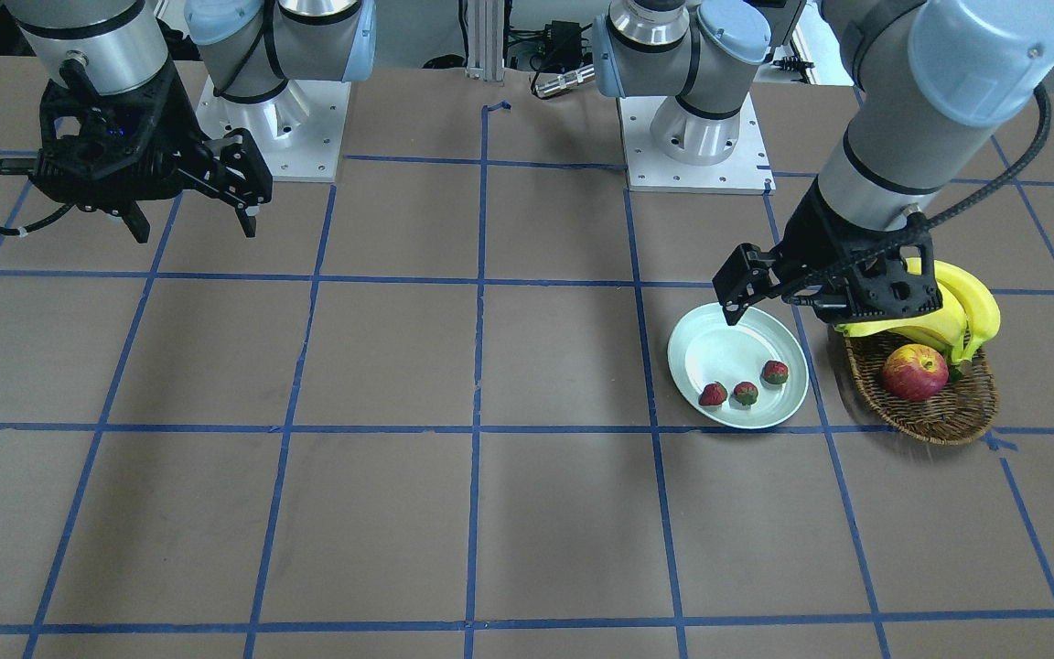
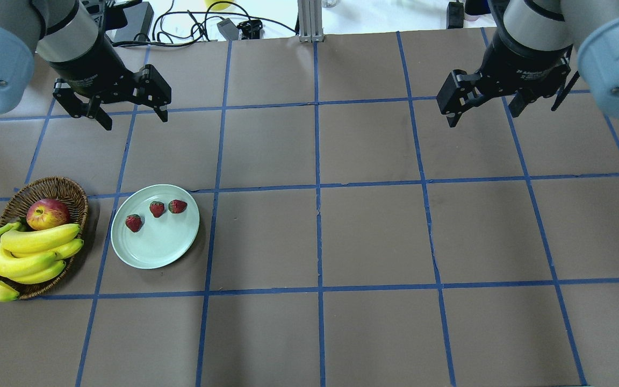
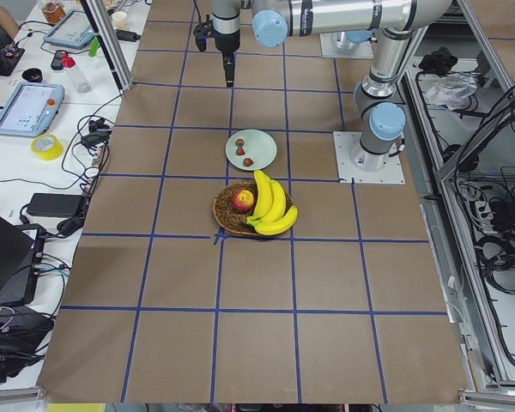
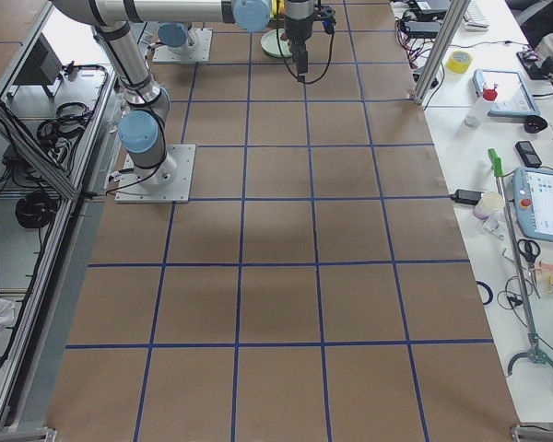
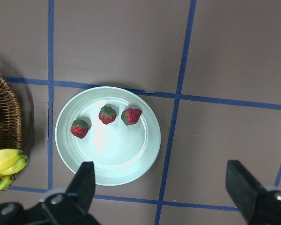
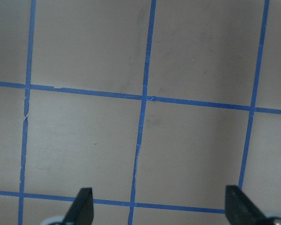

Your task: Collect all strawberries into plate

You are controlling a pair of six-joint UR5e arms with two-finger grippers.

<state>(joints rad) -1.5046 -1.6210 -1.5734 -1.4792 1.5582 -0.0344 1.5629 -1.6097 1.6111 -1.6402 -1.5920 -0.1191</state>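
Strawberries [image 2: 157, 208]: three, all lying on the plate [image 2: 153, 250], in a loose row on its half away from the robot.
Plate: one, on the table [image 2: 374, 236], just beside the basket [image 2: 76, 194].
Basket: one, holding one apple [image 2: 47, 213] and one bunch of bananas [image 2: 35, 239].
Left gripper [image 2: 136, 121]: fingers spread wide, empty, raised near the plate.
Right gripper [image 2: 482, 117]: fingers spread, empty, well apart from the plate.

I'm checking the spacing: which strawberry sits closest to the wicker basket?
The strawberry at the row's end facing the basket, set slightly apart from its two neighbours on the plate.
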